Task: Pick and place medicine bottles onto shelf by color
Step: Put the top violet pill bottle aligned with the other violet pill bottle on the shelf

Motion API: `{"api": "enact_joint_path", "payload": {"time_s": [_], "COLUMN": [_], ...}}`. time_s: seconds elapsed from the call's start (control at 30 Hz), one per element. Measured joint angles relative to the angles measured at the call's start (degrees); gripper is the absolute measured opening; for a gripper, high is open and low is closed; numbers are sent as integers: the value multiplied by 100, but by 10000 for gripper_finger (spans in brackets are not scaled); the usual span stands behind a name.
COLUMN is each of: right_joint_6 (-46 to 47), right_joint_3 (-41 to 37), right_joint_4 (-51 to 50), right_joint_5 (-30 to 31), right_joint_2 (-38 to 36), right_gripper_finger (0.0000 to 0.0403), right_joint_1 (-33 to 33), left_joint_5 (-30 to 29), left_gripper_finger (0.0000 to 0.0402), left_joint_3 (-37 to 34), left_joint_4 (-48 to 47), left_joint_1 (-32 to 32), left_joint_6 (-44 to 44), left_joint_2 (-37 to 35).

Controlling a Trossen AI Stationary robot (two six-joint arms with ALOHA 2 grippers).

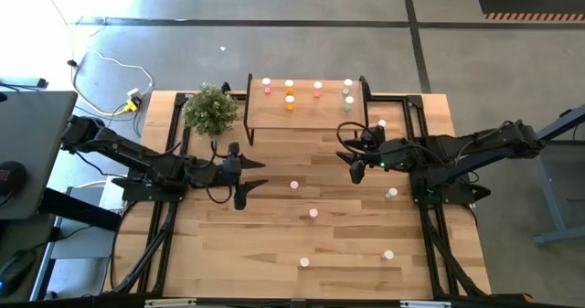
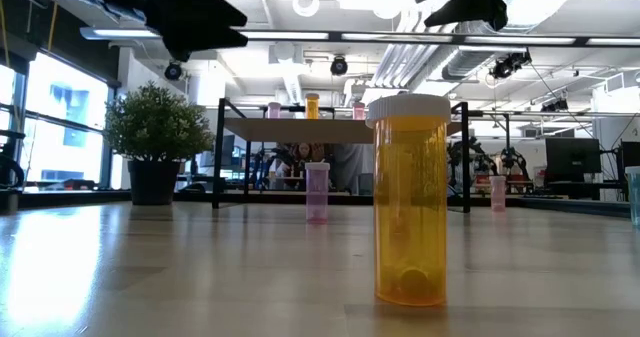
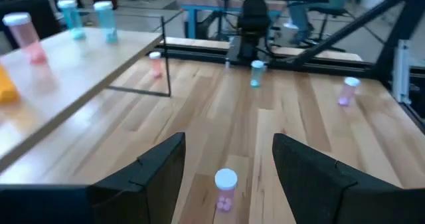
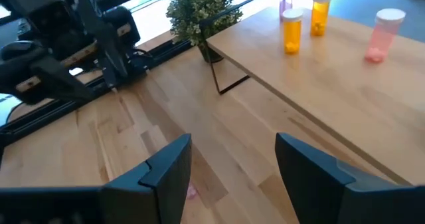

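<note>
Six medicine bottles (image 1: 290, 95) on shelf (image 1: 306, 118), six on table (image 1: 274, 244); both jaws wide

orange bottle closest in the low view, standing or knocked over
Standing. The orange translucent medicine bottle with the white cap sits on its flat base on the wood-plank table, cap on top.

Beside the shelf (image 4: 319, 71), a pink bottle (image 4: 190, 192) is hiding behind the right tool (image 4: 232, 177); an orange bottle (image 3: 5, 84) is being cropped.
</note>
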Motion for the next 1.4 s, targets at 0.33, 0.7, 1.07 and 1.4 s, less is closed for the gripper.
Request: {"api": "enact_joint_path", "payload": {"time_s": [0.33, 0.7, 1.07, 1.4], "right_joint_6": [0, -7, -2, -2], "right_joint_3": [0, 2, 2, 2], "right_joint_4": [-4, -7, -51, -57], "right_joint_5": [62, 62, 59, 59], "right_joint_2": [0, 0, 0, 0], "right_gripper_finger": [209, 209, 209, 209], "right_joint_1": [2, 2, 2, 2], "left_joint_5": [-1447, -2541, -2912, -3151], "left_gripper_finger": [218, 218, 218, 218], "left_joint_3": [-22, 41, 729, 769], "left_joint_4": [1127, 2831, 2837, 2808], "left_joint_1": [-656, -1144, -1217, -1190], "left_joint_6": [-432, -841, -1005, -1560], "left_joint_2": [1527, 3282, 4425, 4637]}}
